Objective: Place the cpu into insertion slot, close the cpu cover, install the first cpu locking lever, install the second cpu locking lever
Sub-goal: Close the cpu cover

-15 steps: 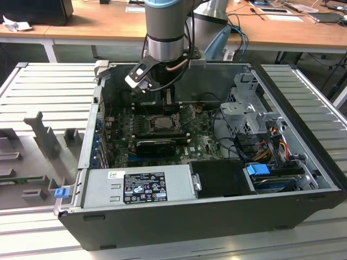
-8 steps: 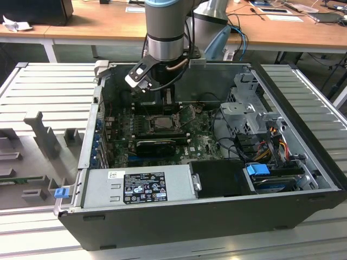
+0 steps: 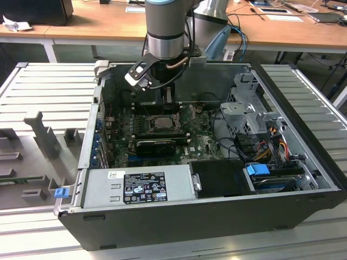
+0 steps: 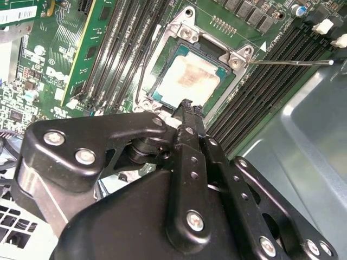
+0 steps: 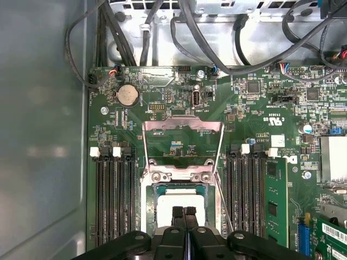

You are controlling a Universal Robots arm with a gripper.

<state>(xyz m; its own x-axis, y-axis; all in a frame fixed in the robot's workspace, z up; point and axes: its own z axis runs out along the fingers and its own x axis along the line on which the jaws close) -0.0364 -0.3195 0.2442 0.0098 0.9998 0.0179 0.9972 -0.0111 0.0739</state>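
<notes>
The cpu (image 5: 179, 201) (image 4: 190, 78), a small square chip with a dull silver top, lies flat in the insertion slot (image 3: 158, 123) on the green motherboard. The cpu cover (image 5: 181, 125), a thin silvery frame, stands swung up at the far side of the slot. One thin locking lever (image 4: 287, 62) sticks out sideways, unlatched. My gripper (image 5: 184, 212) (image 4: 187, 105) (image 3: 160, 103) hangs just above the near edge of the chip. Its black fingers are shut together with nothing between them.
The open computer case holds a grey power supply (image 3: 138, 187) at the front, a drive cage (image 3: 246, 111) on the exterior view's right and black cables (image 5: 217, 32). Memory slots (image 5: 114, 200) flank the socket. A grey fixture tray (image 3: 38, 141) lies outside the case.
</notes>
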